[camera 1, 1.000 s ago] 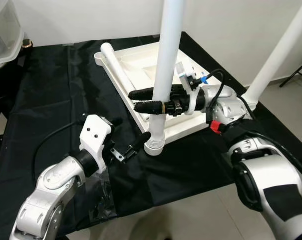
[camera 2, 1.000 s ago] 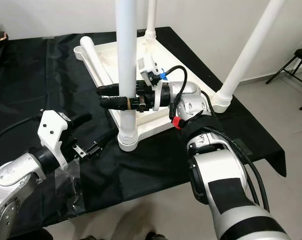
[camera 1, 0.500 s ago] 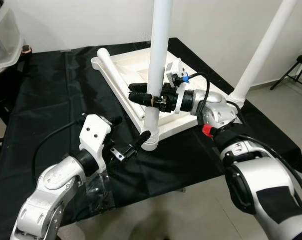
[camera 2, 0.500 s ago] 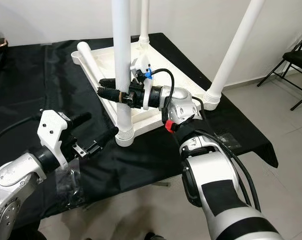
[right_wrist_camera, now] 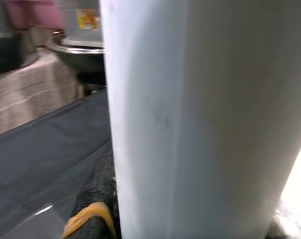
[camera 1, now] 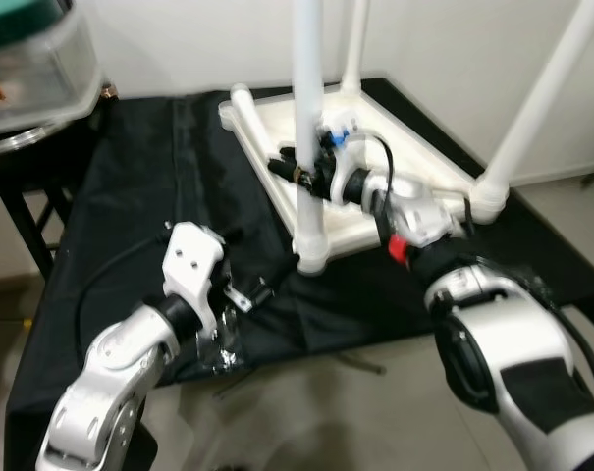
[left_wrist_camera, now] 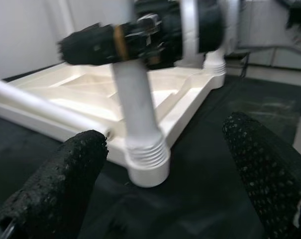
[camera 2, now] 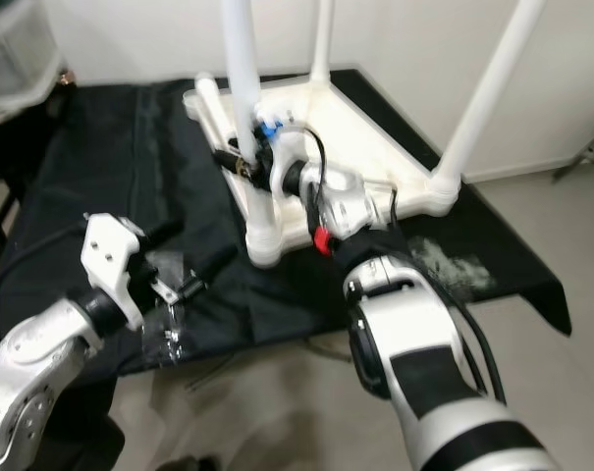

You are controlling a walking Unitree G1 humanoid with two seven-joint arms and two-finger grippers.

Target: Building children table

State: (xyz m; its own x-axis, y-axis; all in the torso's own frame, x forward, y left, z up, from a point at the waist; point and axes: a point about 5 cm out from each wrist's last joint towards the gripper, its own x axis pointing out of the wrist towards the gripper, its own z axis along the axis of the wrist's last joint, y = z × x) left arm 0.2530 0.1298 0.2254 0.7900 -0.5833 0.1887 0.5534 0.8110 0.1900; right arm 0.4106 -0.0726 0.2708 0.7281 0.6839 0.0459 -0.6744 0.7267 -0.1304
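A white children's table (camera 1: 429, 162) lies upside down on a black cloth, with its legs pointing up. My right gripper (camera 1: 295, 172) is shut on the near leg (camera 1: 308, 98), a little above its threaded base. In the right wrist view that leg (right_wrist_camera: 190, 119) is pressed against one black finger (right_wrist_camera: 95, 199). Left of the leg's base and well above the cloth, my left gripper (camera 1: 255, 263) is open and holds nothing. Its wrist view looks between the two fingertips (left_wrist_camera: 55, 189) at the leg (left_wrist_camera: 138, 104). A loose leg (camera 1: 255, 128) lies along the tabletop's left edge.
Two more legs stand upright, one at the back (camera 1: 353, 44) and one at the right corner (camera 1: 542, 98). A clear plastic bin (camera 1: 31, 59) sits on a stand at the far left. A crumpled clear bag (camera 1: 223, 343) lies near the cloth's front edge, and bare floor is below.
The whole picture has shifted and blurred, so the camera has moved. My right gripper stays shut on the near leg. My left gripper stays open by its base.
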